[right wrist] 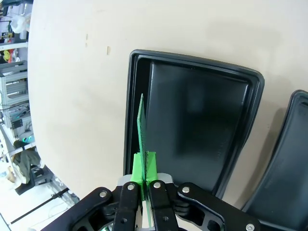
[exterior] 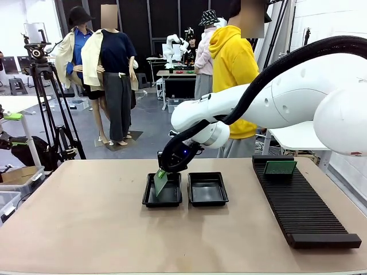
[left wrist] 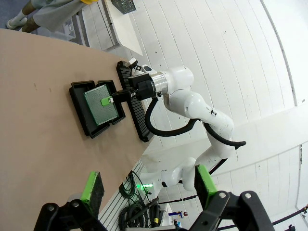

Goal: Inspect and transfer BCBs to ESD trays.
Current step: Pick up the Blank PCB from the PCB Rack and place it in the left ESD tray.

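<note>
Since the right gripper (right wrist: 144, 169) is clamped tight on the BCB (right wrist: 141, 134), held edge-on just past its fingertips over the ESD tray (right wrist: 192, 65), I'd tilt it flat before letting go; left gripper (left wrist: 149, 185) hangs wide open, empty

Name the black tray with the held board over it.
The front view's left tray: the right hand holds a green board over it; the other tray is bare.

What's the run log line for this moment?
right gripper: shut on BCB | BCB: tilted over left ESD tray | left gripper: open, holding nothing
</note>
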`<control>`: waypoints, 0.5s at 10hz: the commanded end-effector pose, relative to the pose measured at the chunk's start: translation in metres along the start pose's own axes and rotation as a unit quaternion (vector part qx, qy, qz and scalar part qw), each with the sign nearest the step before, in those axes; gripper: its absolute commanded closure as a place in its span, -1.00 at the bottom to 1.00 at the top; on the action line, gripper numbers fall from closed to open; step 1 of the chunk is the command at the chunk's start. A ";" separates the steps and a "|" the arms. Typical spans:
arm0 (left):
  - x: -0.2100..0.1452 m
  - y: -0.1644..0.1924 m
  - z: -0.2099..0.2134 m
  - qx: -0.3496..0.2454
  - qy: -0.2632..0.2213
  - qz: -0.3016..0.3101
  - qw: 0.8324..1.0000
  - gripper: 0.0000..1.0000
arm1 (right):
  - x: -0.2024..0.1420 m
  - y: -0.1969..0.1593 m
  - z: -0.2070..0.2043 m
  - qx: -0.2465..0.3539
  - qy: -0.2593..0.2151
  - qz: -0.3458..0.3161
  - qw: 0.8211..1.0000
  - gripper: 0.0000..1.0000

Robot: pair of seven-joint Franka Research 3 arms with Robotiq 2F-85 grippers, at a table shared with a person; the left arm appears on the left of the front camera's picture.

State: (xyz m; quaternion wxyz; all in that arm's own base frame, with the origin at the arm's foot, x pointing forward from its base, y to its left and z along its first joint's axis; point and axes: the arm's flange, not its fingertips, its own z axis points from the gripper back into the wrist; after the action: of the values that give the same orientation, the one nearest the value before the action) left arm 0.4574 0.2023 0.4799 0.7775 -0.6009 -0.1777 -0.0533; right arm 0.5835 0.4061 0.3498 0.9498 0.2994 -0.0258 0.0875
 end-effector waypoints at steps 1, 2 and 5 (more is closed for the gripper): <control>0.001 -0.004 0.001 0.002 -0.005 0.005 1.000 -1.00 | 0.000 0.001 0.002 -0.007 -0.002 -0.002 1.000 1.00; 0.001 -0.004 0.001 0.002 -0.005 0.005 1.000 -1.00 | 0.000 0.001 0.002 -0.007 -0.002 -0.002 1.000 1.00; 0.001 -0.004 0.001 0.002 -0.005 0.005 1.000 -1.00 | 0.000 0.001 0.002 -0.007 -0.002 -0.002 1.000 1.00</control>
State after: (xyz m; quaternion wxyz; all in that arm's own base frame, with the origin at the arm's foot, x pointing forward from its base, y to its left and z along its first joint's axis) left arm 0.4574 0.2023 0.4799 0.7775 -0.6009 -0.1777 -0.0533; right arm 0.5836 0.4059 0.3498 0.9498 0.2993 -0.0258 0.0873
